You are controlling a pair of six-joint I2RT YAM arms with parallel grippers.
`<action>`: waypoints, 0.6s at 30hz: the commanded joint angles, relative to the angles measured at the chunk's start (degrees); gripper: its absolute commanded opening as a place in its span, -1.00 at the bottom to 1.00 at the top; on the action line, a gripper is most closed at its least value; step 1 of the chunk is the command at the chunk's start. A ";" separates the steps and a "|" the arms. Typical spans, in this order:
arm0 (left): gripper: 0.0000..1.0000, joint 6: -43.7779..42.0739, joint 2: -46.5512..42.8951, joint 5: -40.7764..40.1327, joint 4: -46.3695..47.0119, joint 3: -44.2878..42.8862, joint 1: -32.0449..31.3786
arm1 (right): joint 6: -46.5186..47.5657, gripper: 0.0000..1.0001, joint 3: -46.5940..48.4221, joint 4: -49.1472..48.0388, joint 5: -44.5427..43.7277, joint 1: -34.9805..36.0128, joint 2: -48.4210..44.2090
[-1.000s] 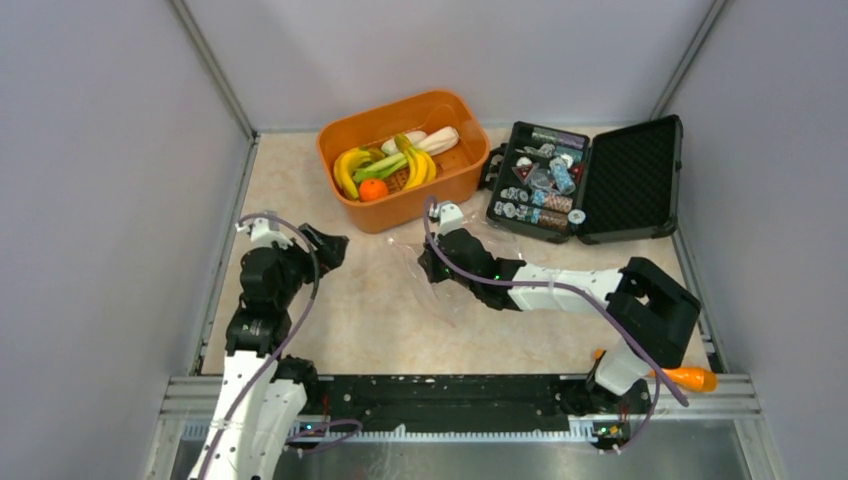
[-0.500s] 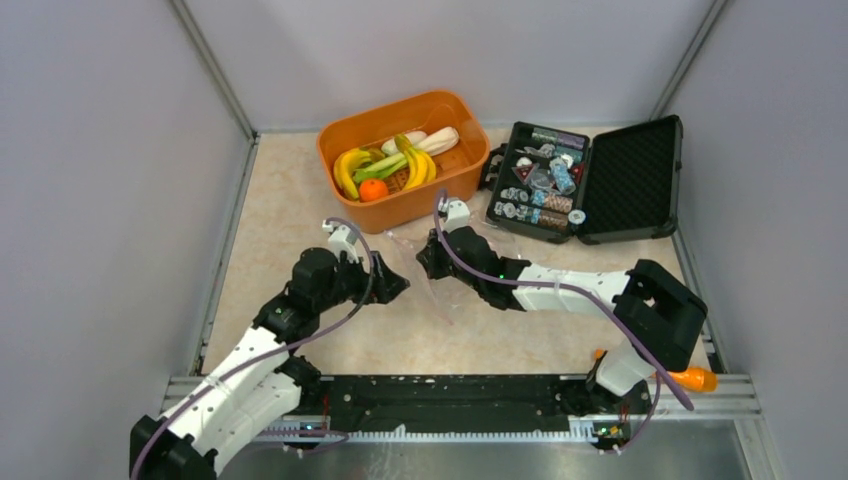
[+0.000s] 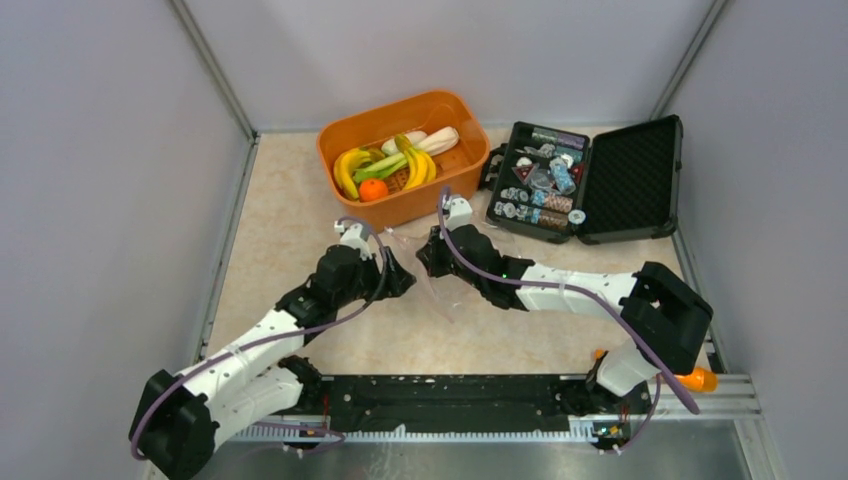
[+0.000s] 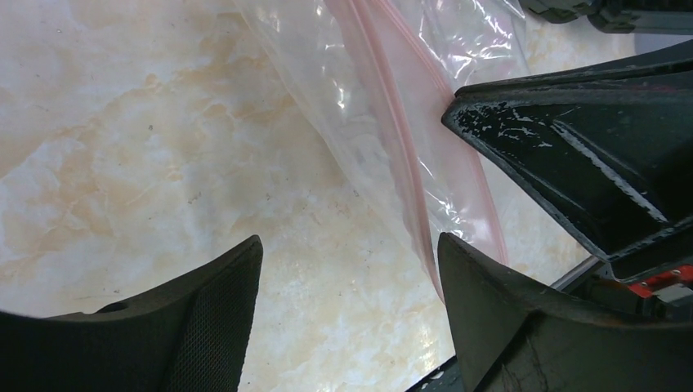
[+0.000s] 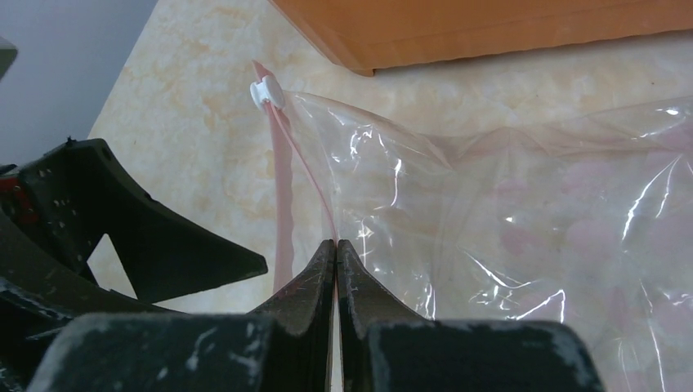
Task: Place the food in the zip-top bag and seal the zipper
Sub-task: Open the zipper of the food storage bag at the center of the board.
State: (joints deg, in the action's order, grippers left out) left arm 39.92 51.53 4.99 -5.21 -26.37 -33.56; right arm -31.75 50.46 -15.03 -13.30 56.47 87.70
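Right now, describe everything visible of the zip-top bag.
The zip-top bag is crinkly clear plastic, nothing visible inside. A pinkish zipper runs along its mouth, with a white slider at one end; the two strips stand apart, so the mouth is open. It lies on the marbled table just before the orange basket. The right gripper has its jaws shut on one lip; the left gripper hangs beside the zipper, jaws open.

Soft, even overhead light keeps every view bright; shadows on the surface (image 3: 280, 220) are faint. White glare streaks the zip-top bag (image 5: 507, 245) just ahead of the dark right tool (image 5: 336, 245).
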 commanded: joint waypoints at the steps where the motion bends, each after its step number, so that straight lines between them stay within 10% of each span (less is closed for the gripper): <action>1: 0.55 -0.23 1.98 -1.10 4.35 -2.88 -1.39 | -0.41 -1.00 3.05 -0.65 -0.78 -0.35 -1.70; 5: 0.44 -0.65 3.56 -2.15 3.73 -3.80 -2.33 | -0.16 -1.00 3.32 -0.52 -0.50 -0.39 -2.05; 18: -0.82 -3.27 6.74 -3.39 3.74 -6.86 -2.96 | 2.69 -1.00 4.29 2.10 2.91 -0.39 -6.42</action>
State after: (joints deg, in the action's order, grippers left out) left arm 38.22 58.59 2.76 -3.86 -30.55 -36.27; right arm -30.63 51.88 -12.36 -12.21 56.47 85.62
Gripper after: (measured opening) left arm 0.182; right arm 0.003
